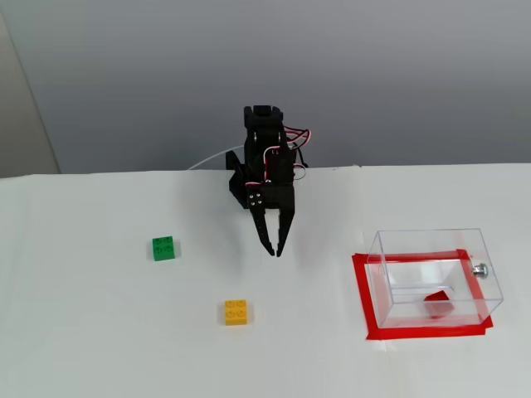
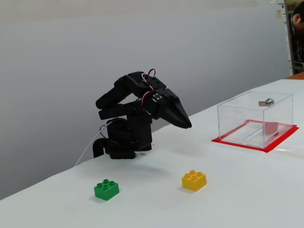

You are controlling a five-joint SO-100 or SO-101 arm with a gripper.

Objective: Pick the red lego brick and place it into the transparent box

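Red lego brick [image 1: 437,303] lies inside transparent box [image 1: 382,274], tipped on edge near floor. Job looks done.
Box sits inside red tape frame [image 1: 362,286], likely to mark its spot.
Gripper [image 1: 275,249] hangs above table, holds nothing, fingers nearly together with thin gap. Box at 4 o'clock from it, well apart.
Yellow brick [image 1: 236,312] at 7 o'clock, green brick [image 1: 163,248] at 9 o'clock, both left alone.
In side fixed view, brick [image 2: 271,128] blurry through wall; gripper [image 2: 186,124] tips hard to tell apart. Knob [image 2: 268,102] small.
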